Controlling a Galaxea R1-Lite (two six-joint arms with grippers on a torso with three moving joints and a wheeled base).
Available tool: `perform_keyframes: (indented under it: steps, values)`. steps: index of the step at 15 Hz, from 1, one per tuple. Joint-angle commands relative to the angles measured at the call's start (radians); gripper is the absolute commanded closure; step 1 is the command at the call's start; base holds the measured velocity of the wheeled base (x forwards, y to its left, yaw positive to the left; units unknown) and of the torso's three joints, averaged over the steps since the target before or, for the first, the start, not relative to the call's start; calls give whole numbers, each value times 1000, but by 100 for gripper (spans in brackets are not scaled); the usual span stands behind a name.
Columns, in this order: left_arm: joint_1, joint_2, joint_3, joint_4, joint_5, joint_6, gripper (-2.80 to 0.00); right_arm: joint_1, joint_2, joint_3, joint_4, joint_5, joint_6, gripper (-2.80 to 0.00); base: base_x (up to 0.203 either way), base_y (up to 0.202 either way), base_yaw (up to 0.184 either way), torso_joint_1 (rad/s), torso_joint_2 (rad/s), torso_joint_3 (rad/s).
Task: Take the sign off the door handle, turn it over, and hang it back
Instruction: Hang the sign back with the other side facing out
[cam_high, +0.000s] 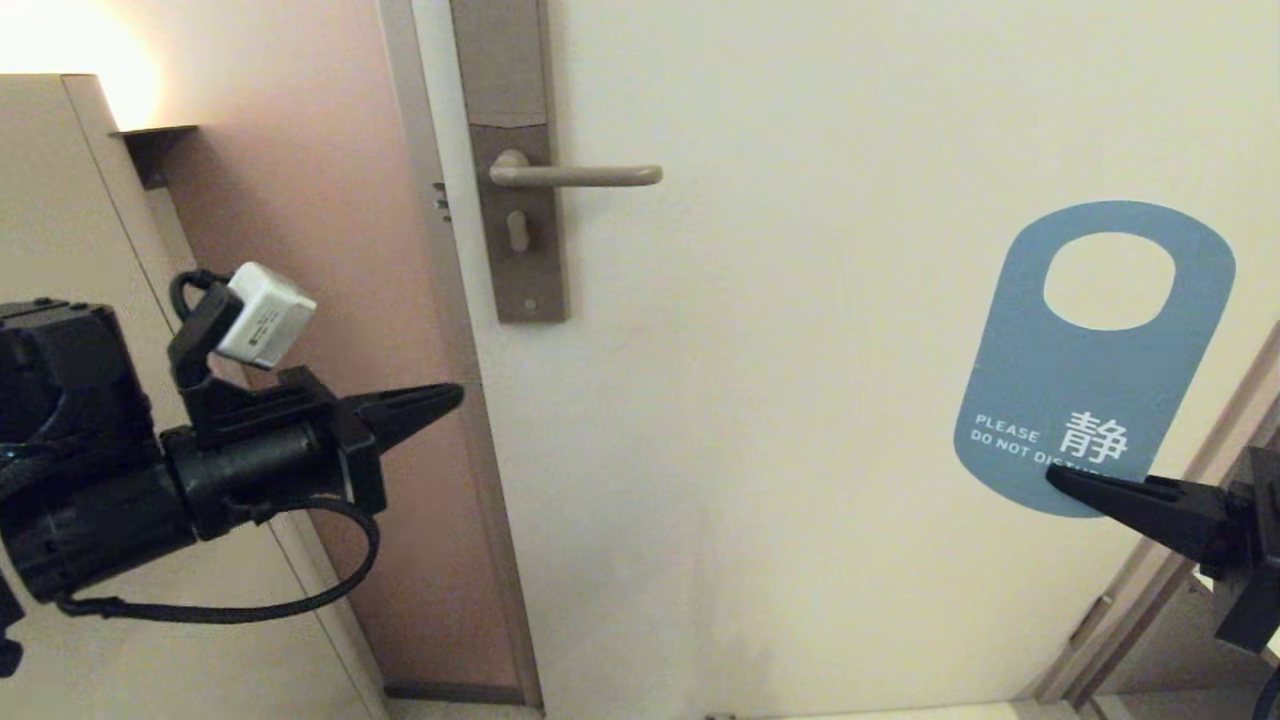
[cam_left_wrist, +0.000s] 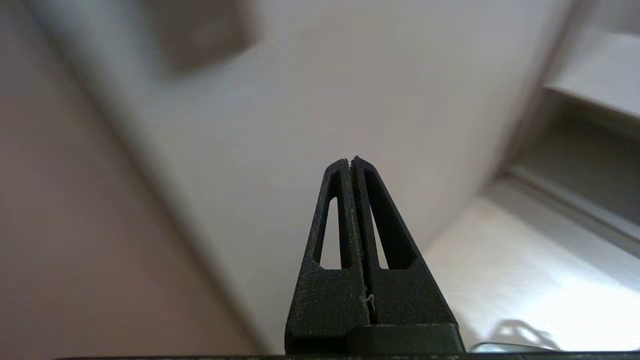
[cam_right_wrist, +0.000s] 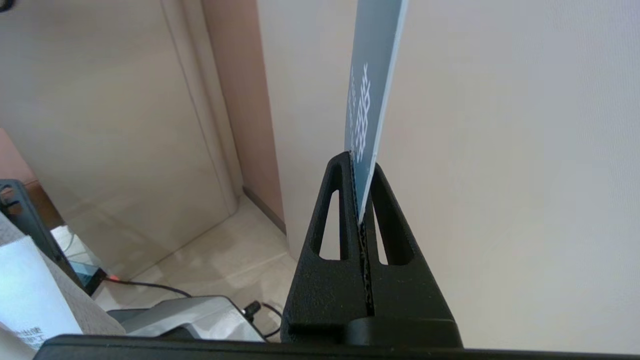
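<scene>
The sign (cam_high: 1090, 380) is off the handle and held upright at the right of the door, blue side with white "PLEASE DO NOT DISTURB" facing me, oval hole at the top. My right gripper (cam_high: 1060, 478) is shut on its bottom edge; in the right wrist view the sign (cam_right_wrist: 372, 85) stands edge-on out of the right gripper (cam_right_wrist: 361, 162). The door handle (cam_high: 580, 176), a beige lever on a tall brownish plate, is bare, far to the upper left of the sign. My left gripper (cam_high: 455, 396) is shut on nothing, low by the door's edge; left gripper (cam_left_wrist: 350, 161).
The cream door (cam_high: 800, 450) fills the middle. A pinkish wall (cam_high: 320, 200) and a beige cabinet (cam_high: 60, 200) lie left of it, the door frame (cam_high: 1160, 570) at the lower right. Cables and a grey unit (cam_right_wrist: 190, 310) lie on the floor.
</scene>
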Motion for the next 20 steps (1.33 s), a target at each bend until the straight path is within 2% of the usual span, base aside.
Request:
perform_keyframes:
  steps: [1,7,9,10,12,16,18,20]
  values:
    - [50,-73,57,-3,23,2,0,-10,-12,16,-4,4,-1,0,0,0,0,0,0,0]
    - [187,-278,278,-2,42,4,0,-16,-38,39,-4,4,-1,0,0,0,0,0,0,0]
    - [212,-364,355,2,49,4,0,-18,-48,43,-4,3,-1,0,0,0,0,0,0,0]
    - [220,-404,387,8,76,4,0,-23,-53,42,-4,3,-1,0,0,0,0,0,0,0]
    - [227,-468,442,26,185,-16,0,-37,-64,43,-4,3,-1,0,0,0,0,0,0,0]
    - [255,-605,525,64,320,-59,0,-77,-81,48,-4,3,-1,0,0,0,0,0,0,0]
    - [274,-684,551,105,343,-106,0,-88,-89,49,-4,4,-1,0,0,0,0,0,0,0]
    - [293,-782,555,212,374,-132,0,-107,-91,50,-4,3,-1,0,0,0,0,0,0,0]
